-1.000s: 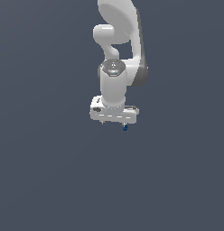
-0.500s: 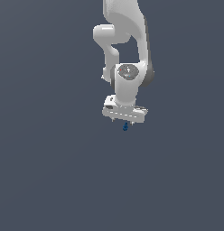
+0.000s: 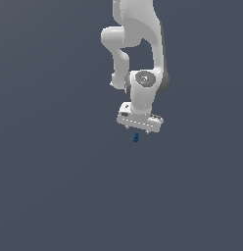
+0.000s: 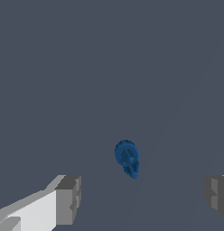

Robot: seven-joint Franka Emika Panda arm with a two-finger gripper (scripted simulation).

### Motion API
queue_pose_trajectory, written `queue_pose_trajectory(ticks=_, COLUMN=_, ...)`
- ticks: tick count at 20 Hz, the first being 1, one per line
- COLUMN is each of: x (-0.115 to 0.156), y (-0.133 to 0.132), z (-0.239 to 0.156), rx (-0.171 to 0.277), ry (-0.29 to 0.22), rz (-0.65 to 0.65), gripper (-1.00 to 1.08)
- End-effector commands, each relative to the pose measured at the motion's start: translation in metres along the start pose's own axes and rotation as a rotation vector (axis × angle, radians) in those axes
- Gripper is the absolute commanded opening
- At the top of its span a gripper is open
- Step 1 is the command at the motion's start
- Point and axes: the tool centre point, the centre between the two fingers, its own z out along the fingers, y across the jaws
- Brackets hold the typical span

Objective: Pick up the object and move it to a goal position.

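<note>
The object [image 3: 135, 138] is a tiny dark blue, slim piece just below the white gripper [image 3: 137, 130] in the exterior view. The wrist view shows the object [image 4: 128, 158] end-on, between and beyond the two grey fingertips [image 4: 68, 199], which stand far apart. The gripper [image 4: 143, 196] is open and nothing sits between its pads. I cannot tell whether the fingers reach down to the object's level. No goal marker shows in either view.
The white arm [image 3: 138, 44] rises from the gripper toward the top of the exterior view. A plain dark grey surface [image 3: 55, 186] fills everything else in both views.
The gripper has shifted toward the exterior view's right and slightly up, ending just above the blue object. The arm's wrist has swung with it. The object has stayed put.
</note>
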Motion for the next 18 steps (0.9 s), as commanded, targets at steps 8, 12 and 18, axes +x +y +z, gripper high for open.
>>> queue_pose_trajectory(ticks=8, x=-0.002, y=-0.001, z=0.009, rx=0.0, ry=0.0, rz=0.005, gripper=1.0)
queue_pose_trajectory(ticks=12, x=-0.003, y=-0.001, z=0.028, rx=0.0, ry=0.0, rz=0.006, gripper=1.0)
queue_pose_trajectory(ticks=18, x=-0.003, y=-0.001, z=0.049, rx=0.0, ry=0.0, rz=0.007, gripper=1.0)
